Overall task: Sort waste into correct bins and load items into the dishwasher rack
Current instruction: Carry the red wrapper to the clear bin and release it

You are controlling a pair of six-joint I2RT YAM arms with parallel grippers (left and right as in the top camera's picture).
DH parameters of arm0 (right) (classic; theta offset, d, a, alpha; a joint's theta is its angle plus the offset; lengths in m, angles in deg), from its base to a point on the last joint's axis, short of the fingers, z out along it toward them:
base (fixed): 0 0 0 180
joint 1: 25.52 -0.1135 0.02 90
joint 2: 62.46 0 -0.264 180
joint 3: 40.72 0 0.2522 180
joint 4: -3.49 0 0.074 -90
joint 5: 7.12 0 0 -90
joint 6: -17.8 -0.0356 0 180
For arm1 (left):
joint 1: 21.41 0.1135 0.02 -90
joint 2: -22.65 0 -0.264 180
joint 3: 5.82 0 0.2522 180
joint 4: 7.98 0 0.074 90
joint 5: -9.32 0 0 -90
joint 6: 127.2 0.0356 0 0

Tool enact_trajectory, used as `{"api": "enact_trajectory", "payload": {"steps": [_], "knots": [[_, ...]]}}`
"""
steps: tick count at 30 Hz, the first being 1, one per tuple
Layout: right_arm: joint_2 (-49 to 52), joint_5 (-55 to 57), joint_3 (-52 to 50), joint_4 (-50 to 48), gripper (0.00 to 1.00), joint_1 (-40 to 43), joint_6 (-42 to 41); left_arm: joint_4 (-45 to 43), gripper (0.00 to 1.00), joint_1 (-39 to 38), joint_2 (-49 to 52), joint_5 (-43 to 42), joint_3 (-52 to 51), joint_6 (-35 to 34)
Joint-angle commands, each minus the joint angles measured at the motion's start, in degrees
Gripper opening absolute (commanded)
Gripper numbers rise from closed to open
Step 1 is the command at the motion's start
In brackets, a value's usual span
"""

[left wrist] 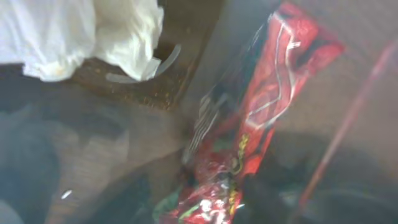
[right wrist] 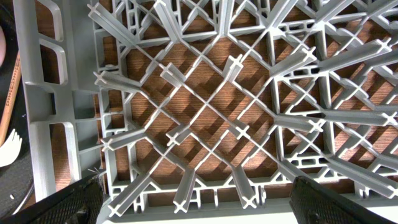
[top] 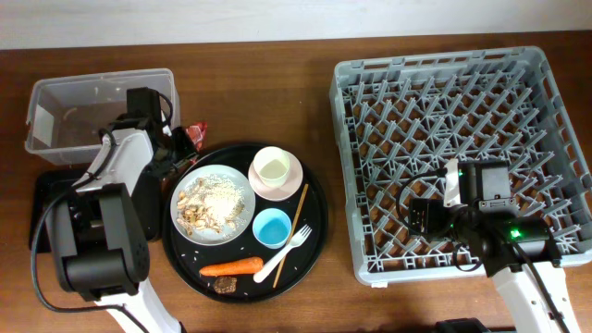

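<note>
- Overhead: the left gripper (top: 176, 153) sits between the clear rectangular plastic tub (top: 55, 92) and the large round black tray (top: 314, 199). Its tip is just beside the red shiny snack wrapper (top: 196, 136), which lies on the brown wooden table (top: 277, 92). From here it cannot be told whether this claw is parted or closed.
- The left arm covers most of the shallow flat black rectangular tray (top: 46, 199).
- On the round tray stand the white round plate (top: 248, 199) carrying pale rice and crumbs (top: 211, 203), the pale pink bowl (top: 291, 180) with the white cup (top: 271, 166) inside it, and the small light blue cup (top: 273, 227).
- Also on it lie the white plastic fork (top: 282, 254), the thin wooden chopstick (top: 298, 215), the orange carrot (top: 231, 268) and the small brown chunk (top: 224, 285).
- The right gripper (top: 418, 218) hangs over the near left part of the large square grey plastic crate (top: 344, 139).
- Left wrist: the wrapper (left wrist: 261, 106) fills the middle and the crumpled white tissue (left wrist: 81, 31) lies at upper left. No fingers show.
- Right wrist: the claw (right wrist: 196, 186) is spread wide with nothing between its fingers (right wrist: 68, 202), above the crate's lattice floor (right wrist: 205, 118).
</note>
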Motion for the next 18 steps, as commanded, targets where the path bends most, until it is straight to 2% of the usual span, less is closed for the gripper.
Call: {"api": "enact_trajectory", "payload": {"steps": [1, 4, 9, 14, 18], "knots": [[-0.07, 0.92, 0.87, -0.02, 0.99, 0.26, -0.26, -1.22, 0.24, -0.17, 0.46, 0.42, -0.26, -0.57], [-0.07, 0.92, 0.87, -0.02, 0.99, 0.26, -0.26, -2.16, 0.01, -0.17, 0.46, 0.42, -0.26, -0.57], [-0.07, 0.92, 0.87, -0.07, 0.99, 0.26, -0.26, -1.33, 0.0, -0.22, -0.48, 0.13, -0.24, -0.48], [-0.07, 0.94, 0.87, -0.11, 0.99, 0.26, -0.26, 0.52, 0.0, -3.04, -11.91, -1.86, -0.22, 7.72], [-0.07, 0.92, 0.87, -0.09, 0.99, 0.26, -0.26, -4.9, 0.0, -0.87, -20.37, 7.8, -0.17, 8.11]]}}
